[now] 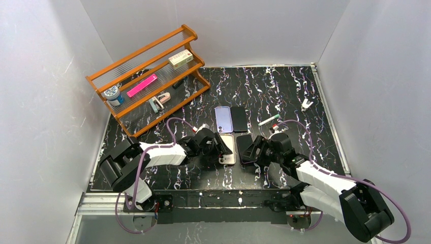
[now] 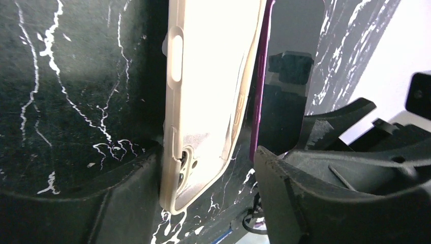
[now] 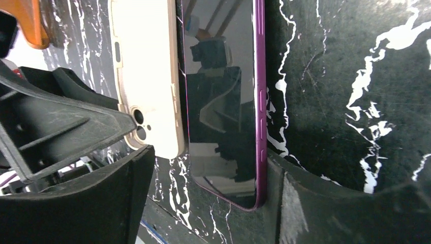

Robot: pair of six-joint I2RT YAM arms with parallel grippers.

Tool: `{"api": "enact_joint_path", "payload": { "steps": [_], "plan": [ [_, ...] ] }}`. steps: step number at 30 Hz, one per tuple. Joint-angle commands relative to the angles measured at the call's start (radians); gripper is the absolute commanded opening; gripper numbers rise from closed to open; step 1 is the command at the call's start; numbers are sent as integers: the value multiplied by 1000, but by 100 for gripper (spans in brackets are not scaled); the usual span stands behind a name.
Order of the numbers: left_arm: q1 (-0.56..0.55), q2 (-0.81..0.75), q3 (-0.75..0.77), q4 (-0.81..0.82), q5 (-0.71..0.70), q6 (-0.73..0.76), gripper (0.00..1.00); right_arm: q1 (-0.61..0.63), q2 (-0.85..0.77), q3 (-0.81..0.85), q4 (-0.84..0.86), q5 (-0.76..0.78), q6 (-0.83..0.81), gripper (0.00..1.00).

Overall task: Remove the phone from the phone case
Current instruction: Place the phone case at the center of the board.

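The beige phone case (image 1: 228, 149) lies flat on the black marbled table (image 1: 284, 91), and the phone (image 1: 246, 147), dark-screened with a purple rim, lies just to its right. My left gripper (image 1: 218, 148) is open around the case (image 2: 208, 91). The case's edge rests against the left finger (image 2: 127, 203), with a gap to the right finger (image 2: 315, 203). My right gripper (image 1: 255, 150) is open around the phone (image 3: 223, 101). The phone's purple rim sits against the right finger (image 3: 325, 208), and the left finger (image 3: 76, 208) stands apart from it. The empty case (image 3: 147, 76) shows beside the phone.
An orange wooden rack (image 1: 147, 76) with small items stands at the back left. A lavender phone (image 1: 223, 119) and a black phone (image 1: 239, 119) lie side by side just beyond my grippers. A pen (image 1: 268, 120) and a white clip (image 1: 305, 104) lie at the right. White walls enclose the table.
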Motion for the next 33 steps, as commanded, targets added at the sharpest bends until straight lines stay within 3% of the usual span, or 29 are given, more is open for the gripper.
{"api": "enact_joint_path", "payload": {
  "steps": [1,5,13,26,33],
  "plan": [
    [0,5,29,-278,-128,41,66,-2,-11,46,-176,19,-40,84],
    [1,20,79,-381,-145,60,71,-2,4,100,-285,36,-47,91],
    [1,74,112,-394,-125,82,76,-1,53,164,-357,103,-64,95],
    [3,145,166,-399,-154,142,70,-2,223,224,-187,144,-121,76],
    [3,161,175,-402,-156,140,71,-1,305,277,-157,167,-180,73]
  ]
}}
